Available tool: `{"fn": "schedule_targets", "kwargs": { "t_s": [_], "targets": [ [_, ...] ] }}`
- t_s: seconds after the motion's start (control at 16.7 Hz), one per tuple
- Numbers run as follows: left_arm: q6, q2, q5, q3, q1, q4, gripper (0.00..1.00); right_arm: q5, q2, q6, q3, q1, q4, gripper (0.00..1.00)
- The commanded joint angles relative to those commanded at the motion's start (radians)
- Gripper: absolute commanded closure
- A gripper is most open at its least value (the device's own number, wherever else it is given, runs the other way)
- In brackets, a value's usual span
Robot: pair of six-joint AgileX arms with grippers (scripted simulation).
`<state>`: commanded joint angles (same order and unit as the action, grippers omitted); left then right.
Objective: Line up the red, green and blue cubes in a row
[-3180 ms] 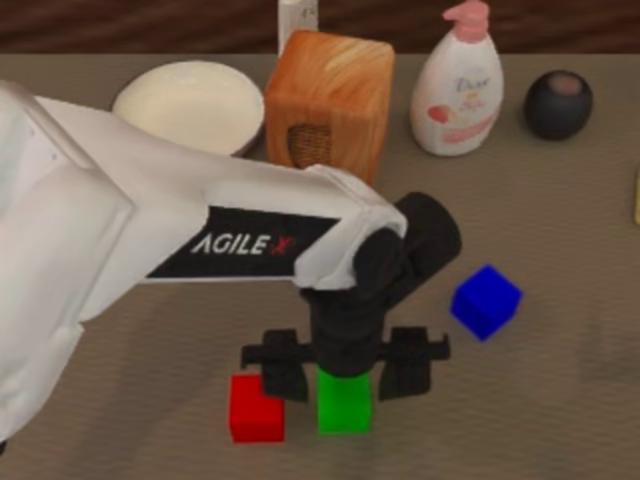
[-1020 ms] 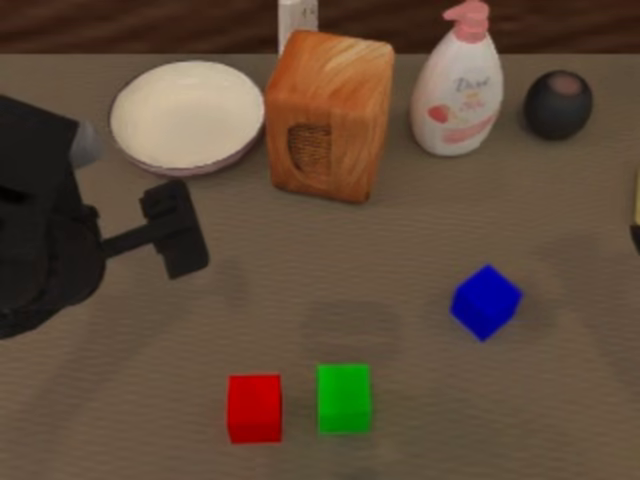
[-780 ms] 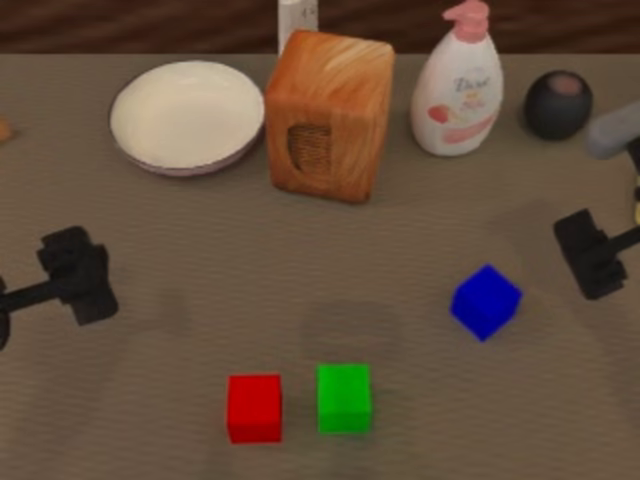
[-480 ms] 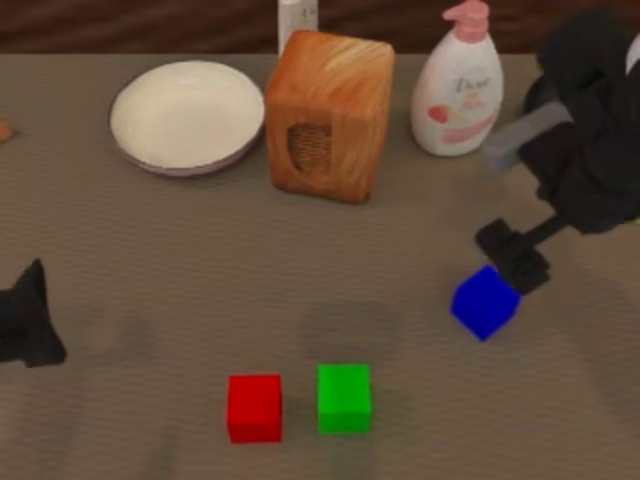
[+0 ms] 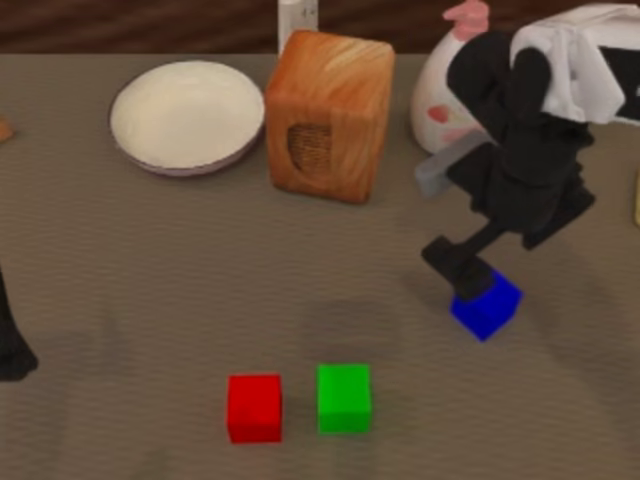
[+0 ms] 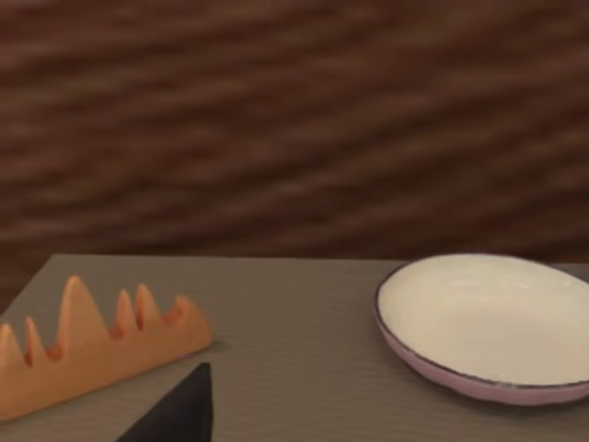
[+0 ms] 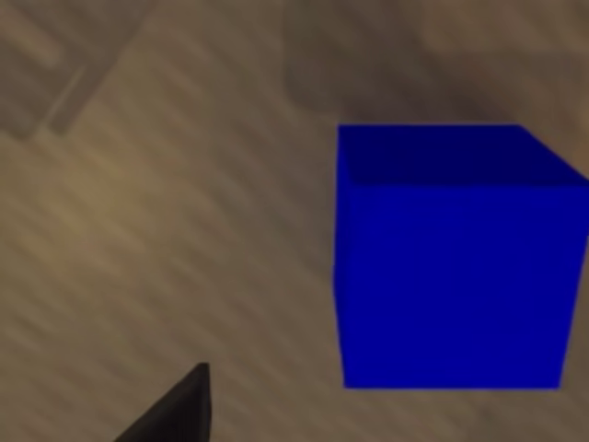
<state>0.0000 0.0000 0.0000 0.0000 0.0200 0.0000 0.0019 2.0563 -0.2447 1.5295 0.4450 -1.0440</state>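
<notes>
Your right end effector (image 5: pixel 468 268) hangs right over the blue cube (image 5: pixel 490 308), which sits on the surface toward the right side; can't tell if the fingers are open or closed. The red cube (image 5: pixel 254 406) and green cube (image 5: pixel 344 397) sit side by side near the front. Left arm is parked at the left edge.

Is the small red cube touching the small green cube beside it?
Apart. The top view shows a strip of bare table between the small red cube and the small green cube; their facing sides do not meet.
</notes>
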Motion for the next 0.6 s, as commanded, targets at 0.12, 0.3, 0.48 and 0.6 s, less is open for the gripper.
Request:
{"fn": "schedule_targets", "kwargs": {
  "t_s": [0.12,0.3,0.48,0.6],
  "targets": [
    [0.000,0.000,0.000,0.000,0.000,0.000,0.00,0.000,0.000,0.000,0.000,0.000,0.000,0.00],
    [0.000,0.000,0.000,0.000,0.000,0.000,0.00,0.000,0.001,0.000,-0.003,-0.004,0.004,0.00],
    [0.000,0.000,0.000,0.000,0.000,0.000,0.00,0.000,0.033,-0.001,-0.044,-0.001,0.075,0.00],
    [0.000,0.000,0.000,0.000,0.000,0.000,0.00,0.001,0.070,0.001,-0.086,-0.001,0.162,0.00]
  ]
}}
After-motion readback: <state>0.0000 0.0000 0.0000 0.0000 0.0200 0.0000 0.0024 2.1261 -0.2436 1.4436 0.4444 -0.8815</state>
